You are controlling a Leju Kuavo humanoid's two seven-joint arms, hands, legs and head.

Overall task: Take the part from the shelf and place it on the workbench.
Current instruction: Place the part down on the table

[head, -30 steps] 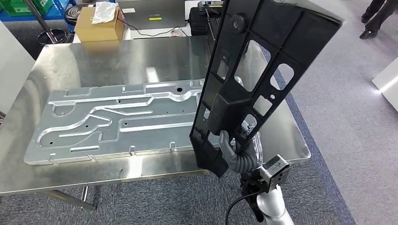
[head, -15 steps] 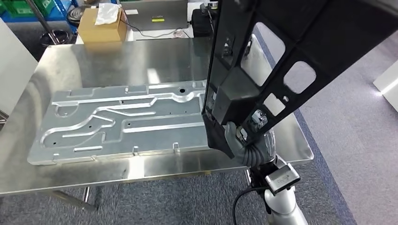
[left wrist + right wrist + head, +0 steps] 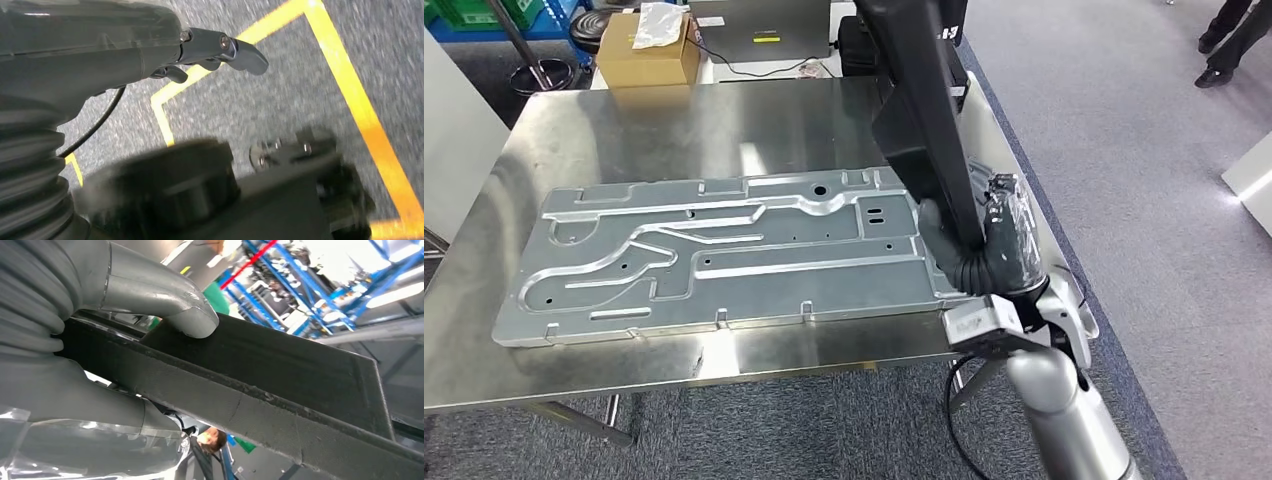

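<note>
One hand, the right [image 3: 979, 245], has hold of the black panel [image 3: 924, 110]: in the head view it clamps the lower end, with the panel standing steeply on edge and rising up past the frame's top. The right wrist view shows the grip close up, the thick grey thumb [image 3: 165, 302] pressed on one face of the panel [image 3: 280, 390] and the rest of the hand wrapped under the other face. The panel's lower end hangs over the right-hand part of the workbench [image 3: 674, 130], beside the far right end of the stamped metal sheet [image 3: 714, 255] that lies flat on the steel top; whether panel and sheet touch cannot be told. The left hand [image 3: 215, 50] hangs over grey carpet [image 3: 300, 95] marked with yellow tape [image 3: 360, 110], its fingers slightly curled and apart, holding nothing. Beyond the bench stand a cardboard box [image 3: 646, 52] with a crumpled white bag on top and a grey case [image 3: 759, 30]. At the far right, a person's dark shoes [image 3: 1219, 60] on the carpet.
</note>
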